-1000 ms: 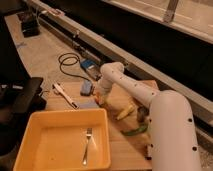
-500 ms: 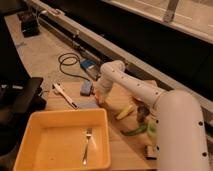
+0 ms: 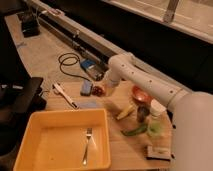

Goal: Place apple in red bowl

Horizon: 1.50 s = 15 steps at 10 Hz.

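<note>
My gripper (image 3: 101, 86) hangs at the end of the white arm, over the back left part of the wooden table (image 3: 125, 150). A small round red thing, which looks like the apple (image 3: 98, 91), is low down, just left of the gripper's tip. I cannot tell whether it is gripped, only touched, or neither. The red bowl (image 3: 141, 94) is small and orange-red. It stands to the right of the gripper, partly hidden behind the arm.
A big yellow tub (image 3: 37, 150) holding a fork (image 3: 87, 145) fills the front left. A blue sponge (image 3: 86, 88) and a white-handled tool (image 3: 64, 94) lie left of the gripper. A banana (image 3: 125, 112), a dark can (image 3: 142, 114), a green vegetable (image 3: 134, 131) and a bottle (image 3: 156, 119) crowd the right.
The arm's elbow has shifted slightly up and to the right. The gripper has risen from its spot.
</note>
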Each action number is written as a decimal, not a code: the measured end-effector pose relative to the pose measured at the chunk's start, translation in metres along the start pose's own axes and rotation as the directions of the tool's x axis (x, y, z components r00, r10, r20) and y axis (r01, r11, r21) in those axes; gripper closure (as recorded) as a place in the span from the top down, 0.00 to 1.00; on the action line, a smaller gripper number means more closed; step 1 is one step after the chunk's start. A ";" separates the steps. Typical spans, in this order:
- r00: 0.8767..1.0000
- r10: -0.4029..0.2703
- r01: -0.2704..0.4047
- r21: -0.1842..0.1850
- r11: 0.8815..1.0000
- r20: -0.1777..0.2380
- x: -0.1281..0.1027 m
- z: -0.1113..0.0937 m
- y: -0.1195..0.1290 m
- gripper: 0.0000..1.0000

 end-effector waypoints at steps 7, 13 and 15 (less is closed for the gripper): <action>0.920 0.390 -0.390 0.135 0.911 0.022 0.156 -0.078 0.022 0.01; 0.812 0.579 -0.583 0.125 0.803 0.071 0.219 -0.064 0.054 0.58; 0.808 0.582 -0.589 0.106 0.801 0.096 0.203 -0.045 0.053 0.78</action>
